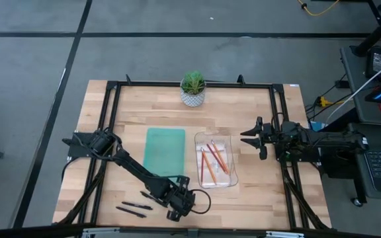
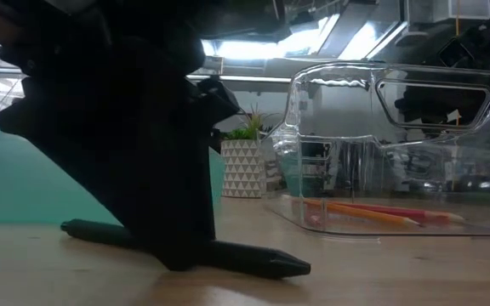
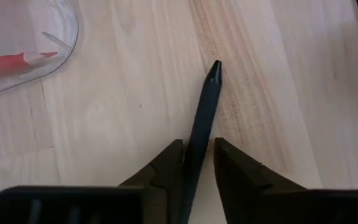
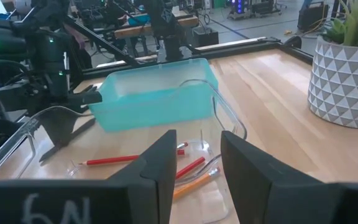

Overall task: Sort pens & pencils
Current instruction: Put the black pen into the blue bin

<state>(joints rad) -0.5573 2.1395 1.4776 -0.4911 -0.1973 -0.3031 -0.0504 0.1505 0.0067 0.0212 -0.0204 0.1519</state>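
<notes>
Nearest us, at the table's front edge, we see the left gripper [image 1: 179, 200] down on the wood with its two fingers [image 3: 166, 165] closing around the sides of a black pen [image 3: 202, 121], which lies flat on the table. Two more pens [image 1: 135, 209] lie just to its left, side by side. Behind them sit the teal bin [image 1: 165, 151] and, beside it to the right, the clear tray [image 1: 228, 176] holding the four pencils [image 1: 213, 158], orange and red. Past the tray's right side the right gripper [image 1: 254, 137] hovers with its fingers apart, holding nothing. Farthest back stands a small potted plant [image 1: 192, 89].
</notes>
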